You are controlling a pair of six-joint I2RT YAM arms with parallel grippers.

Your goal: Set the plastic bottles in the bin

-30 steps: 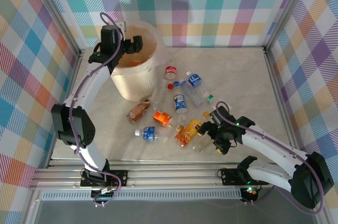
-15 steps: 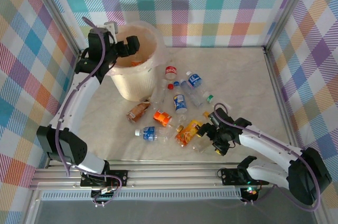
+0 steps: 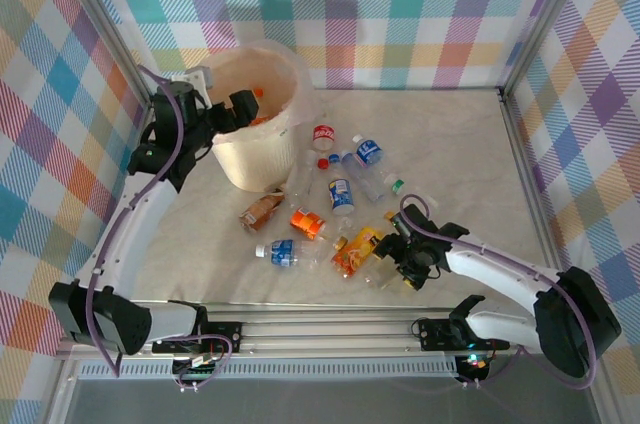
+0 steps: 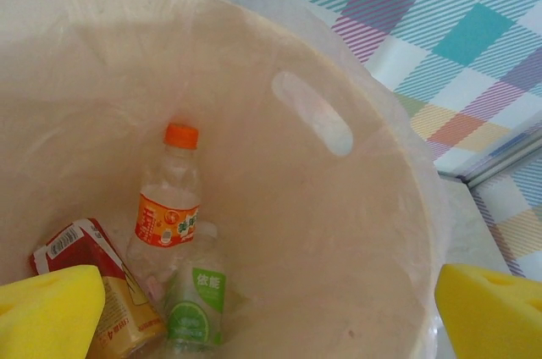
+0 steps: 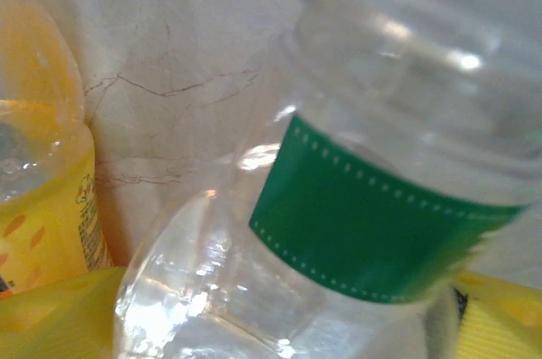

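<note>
Left gripper (image 3: 238, 110), fingers wide and empty, has retreated over the large cream bag-lined bin (image 3: 255, 159); right gripper (image 3: 398, 266) narrows around a clear green-labelled plastic bottle (image 5: 373, 240), grip not yet certain.

The bin (image 4: 364, 232) is showing cream-beige; pastel plaid is covering the walls (image 3: 400, 14); green is banding the clear bottle (image 5: 373, 240).

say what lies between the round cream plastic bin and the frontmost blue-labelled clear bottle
A crushed brown-labelled plastic bottle lies between the cream bin and that blue-labelled bottle, seen in the top view.
</note>
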